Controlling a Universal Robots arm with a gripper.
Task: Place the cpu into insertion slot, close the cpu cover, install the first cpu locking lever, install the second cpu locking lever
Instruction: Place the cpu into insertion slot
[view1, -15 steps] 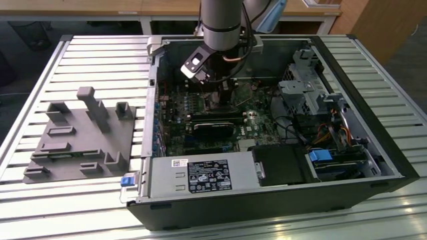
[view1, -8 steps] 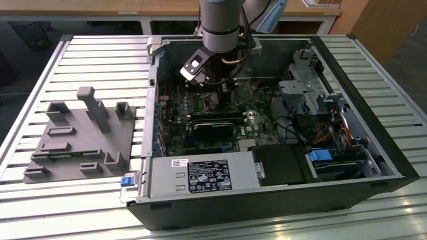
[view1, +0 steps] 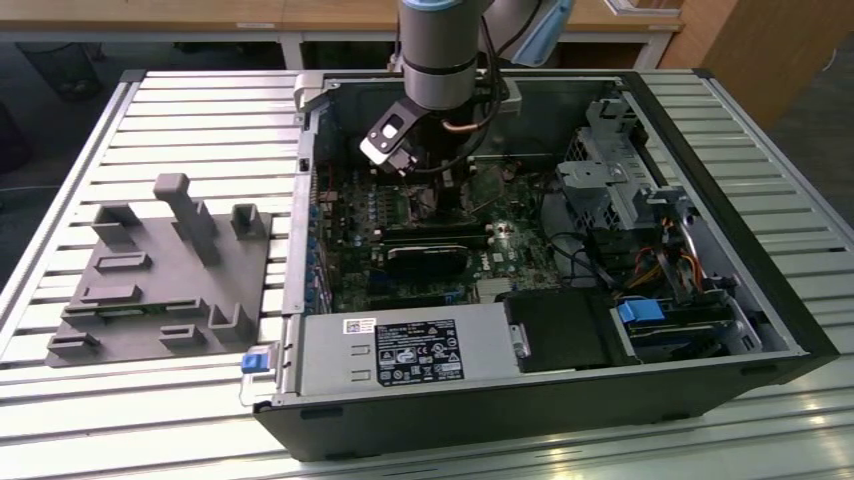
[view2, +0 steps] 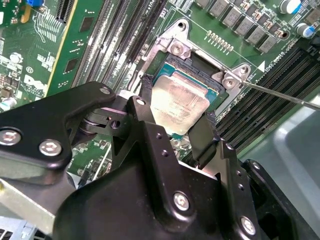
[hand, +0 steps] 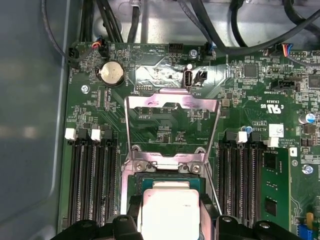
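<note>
The tool is closed on opposite edges of the cpu, holding it at the insertion slot. This is at upper centre of the exterior view, inside the computer case. The cpu cover stands raised.

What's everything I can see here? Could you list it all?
computer case: one, black, open on the slatted table.
fixture tray: one, grey, exterior view's left of the case.
circuit board: one, green, inside the case.
cpu: one, silvery, at the insertion slot.
cpu cover: one, silvery, swung open beside the slot.
memory slots: several, black, flanking the slot.
coin battery: one, silvery, on the board.
robot arm: one, grey, reaching into the case.
end effector: one, black, closed on the cpu.
</note>
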